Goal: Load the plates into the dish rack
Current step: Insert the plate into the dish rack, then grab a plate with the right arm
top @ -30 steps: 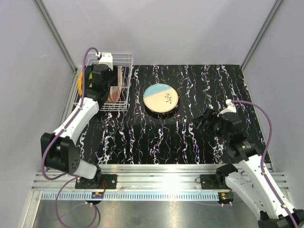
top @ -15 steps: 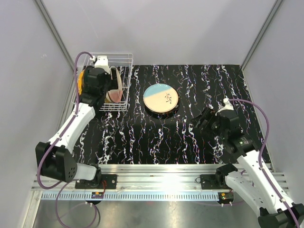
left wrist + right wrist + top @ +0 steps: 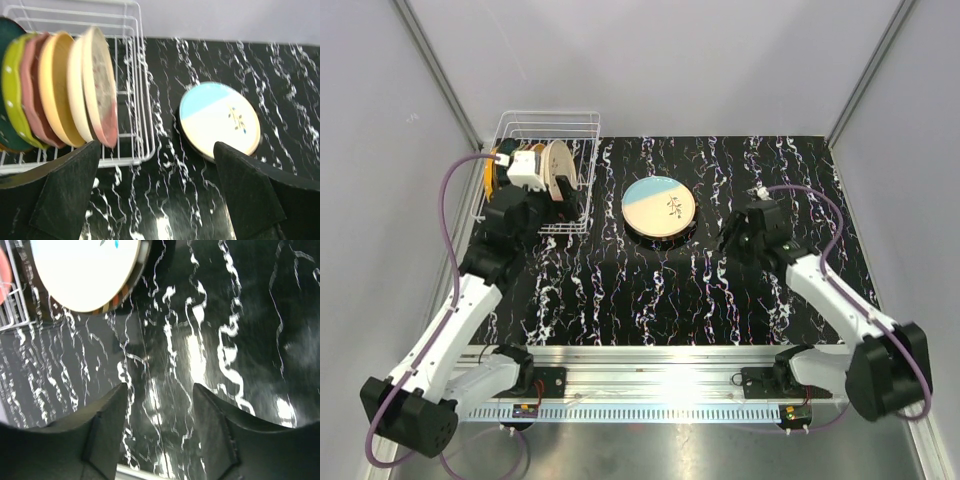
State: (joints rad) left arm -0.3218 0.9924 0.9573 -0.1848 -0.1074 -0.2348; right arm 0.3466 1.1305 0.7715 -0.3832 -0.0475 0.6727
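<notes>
The white wire dish rack [image 3: 582, 190] stands at the back left and holds several plates on edge [image 3: 75, 90]. It also shows in the left wrist view [image 3: 141, 100]. A cream and light blue plate [image 3: 659, 205] lies flat on the black marbled mat; it shows in the left wrist view [image 3: 220, 120] and the right wrist view [image 3: 85, 270]. My left gripper [image 3: 532, 205] is open and empty, just in front of the rack [image 3: 155, 190]. My right gripper [image 3: 732, 238] is open and empty, right of the flat plate [image 3: 160, 405].
The black mat with white streaks [image 3: 720, 290] covers the table. Grey walls enclose the back and sides. A metal rail [image 3: 660, 360] runs along the near edge by the arm bases.
My left gripper has let go of the pink-rimmed plate in the rack and pulled back toward the near side. My right gripper has moved left and forward toward the flat plate.
</notes>
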